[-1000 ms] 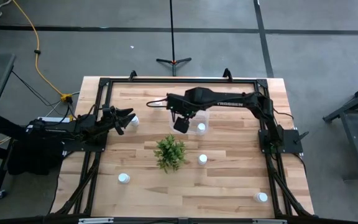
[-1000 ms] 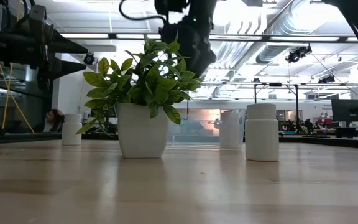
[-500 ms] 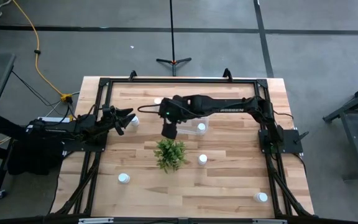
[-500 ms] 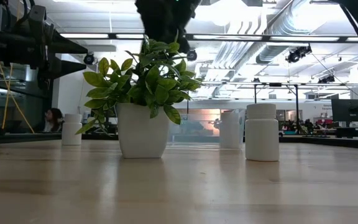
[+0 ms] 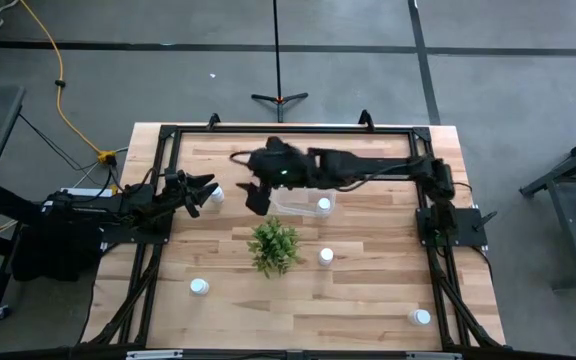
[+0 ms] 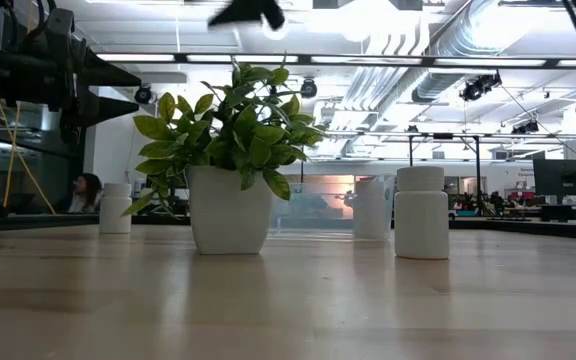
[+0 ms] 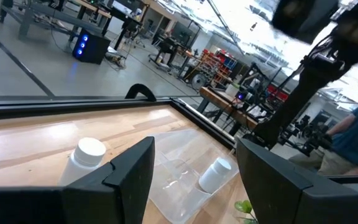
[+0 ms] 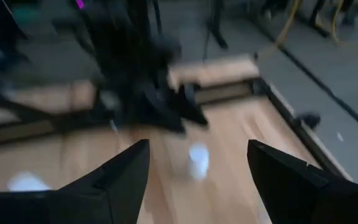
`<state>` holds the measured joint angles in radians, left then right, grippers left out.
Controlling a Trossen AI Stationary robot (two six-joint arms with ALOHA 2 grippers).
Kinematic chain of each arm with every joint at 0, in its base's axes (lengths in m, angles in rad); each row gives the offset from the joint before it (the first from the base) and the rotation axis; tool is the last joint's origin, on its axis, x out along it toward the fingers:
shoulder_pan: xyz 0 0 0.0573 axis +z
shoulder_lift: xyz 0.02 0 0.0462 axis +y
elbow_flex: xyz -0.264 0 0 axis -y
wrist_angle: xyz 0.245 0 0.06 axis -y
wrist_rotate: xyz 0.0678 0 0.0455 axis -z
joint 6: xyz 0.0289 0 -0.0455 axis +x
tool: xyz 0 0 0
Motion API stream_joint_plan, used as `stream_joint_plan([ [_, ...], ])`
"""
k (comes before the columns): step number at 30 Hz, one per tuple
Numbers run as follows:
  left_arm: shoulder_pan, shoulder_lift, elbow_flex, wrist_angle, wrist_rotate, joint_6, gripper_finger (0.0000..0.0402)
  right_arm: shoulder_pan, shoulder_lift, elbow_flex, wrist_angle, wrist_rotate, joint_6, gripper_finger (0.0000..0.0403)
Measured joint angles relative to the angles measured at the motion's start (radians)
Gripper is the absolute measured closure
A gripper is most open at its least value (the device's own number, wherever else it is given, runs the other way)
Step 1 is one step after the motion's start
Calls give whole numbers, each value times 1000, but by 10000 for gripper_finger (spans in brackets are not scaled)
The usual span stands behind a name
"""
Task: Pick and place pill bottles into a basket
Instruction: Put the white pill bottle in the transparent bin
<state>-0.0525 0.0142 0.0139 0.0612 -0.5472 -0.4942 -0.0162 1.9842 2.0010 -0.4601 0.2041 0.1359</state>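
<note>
Clear plastic is making the basket (image 5: 303,203) hard to pick out on the wood, with one bottle (image 5: 324,205) already sitting inside it. The right gripper (image 5: 255,197) is hanging above the table just beside the basket, on the side away from its own base, jaws standing open and gripping nothing. It is facing a loose bottle (image 5: 216,194) a little further out from the basket, and the left gripper (image 5: 200,190) is waiting right next to that same bottle, jaws also apart and empty. That is the main risk — the two arms are crowding one bottle, and a reach could be knocking fingers together. A low pass could also be clipping the basket rim. Other bottles (image 5: 326,255) are lying past the plant (image 5: 273,245) from the basket — well apart.
</note>
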Motion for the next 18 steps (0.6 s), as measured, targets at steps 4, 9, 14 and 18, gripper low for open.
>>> stream_joint_plan([
  [4,0,3,0,0,2,0,140,0,-39,1,49,-6,-6,144],
  [9,0,3,0,0,2,0,140,11,-58,-1,124,16,-13,144],
  [14,0,3,0,0,1,0,140,34,-62,-2,388,-37,-36,144],
  [18,0,3,0,0,1,0,140,30,-67,-56,541,-80,-35,144],
])
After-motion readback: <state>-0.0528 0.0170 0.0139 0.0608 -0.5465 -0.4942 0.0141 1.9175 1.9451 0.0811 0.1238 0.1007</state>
